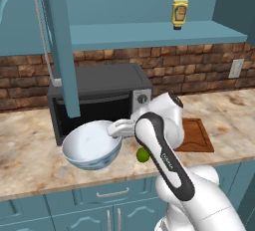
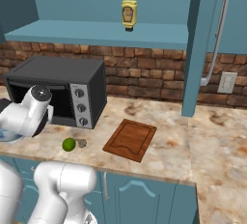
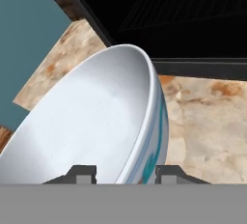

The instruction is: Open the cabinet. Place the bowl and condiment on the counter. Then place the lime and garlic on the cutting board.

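The two-finger gripper (image 3: 123, 172) is pinched narrowly on the rim of the white ceramic bowl with blue outer trim (image 1: 92, 145), which hangs just over the marbled counter (image 1: 30, 160) in front of the black toaster oven (image 1: 94, 95). The bowl looks rigid, glossy and probably slippery and breakable, so the thin rim, one finger inside and one outside, seems the right hold.

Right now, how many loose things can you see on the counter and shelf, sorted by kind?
Bowl, held in the fingers: 1
Condiment bottle on the cabinet shelf: 1
Lime: 1
Garlic: 1
Cutting board: 1
Toaster oven: 1
Total: 6
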